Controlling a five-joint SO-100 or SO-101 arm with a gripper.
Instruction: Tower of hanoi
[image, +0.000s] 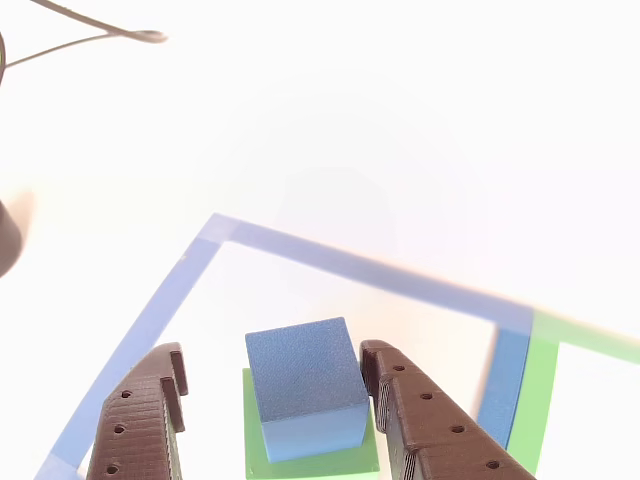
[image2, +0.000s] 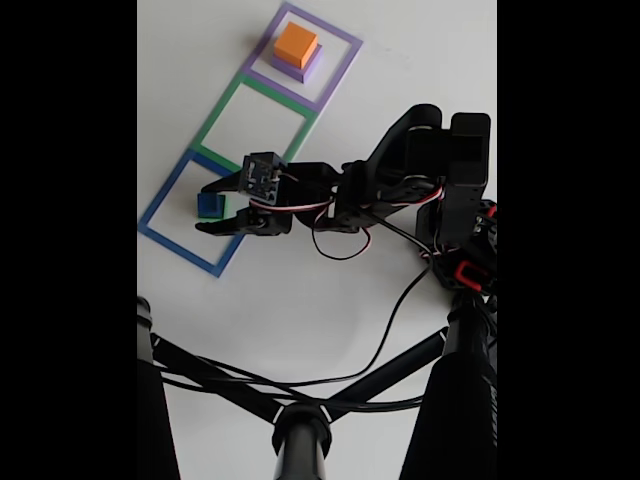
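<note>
Currently the blue cube (image: 305, 385) is seen atop the green cube (image: 312, 462), inside the blue outline (image2: 160, 225) at the near left of the fixed view. The gripper (image: 272, 385) is spread open, its fingers (image: 400, 400) flanking the blue cube without a grip. Judged from this, closing and lifting are called for. The orange cube (image2: 297, 45) is stacked on the slab (image2: 303, 70), far off. The counter (image2: 350, 320) is plain white; black rods (image2: 230, 385) are seen nearby.

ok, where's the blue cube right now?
The blue cube sits on the green cube inside the blue square outline, at the left in the fixed view, between the open gripper's fingers.
</note>
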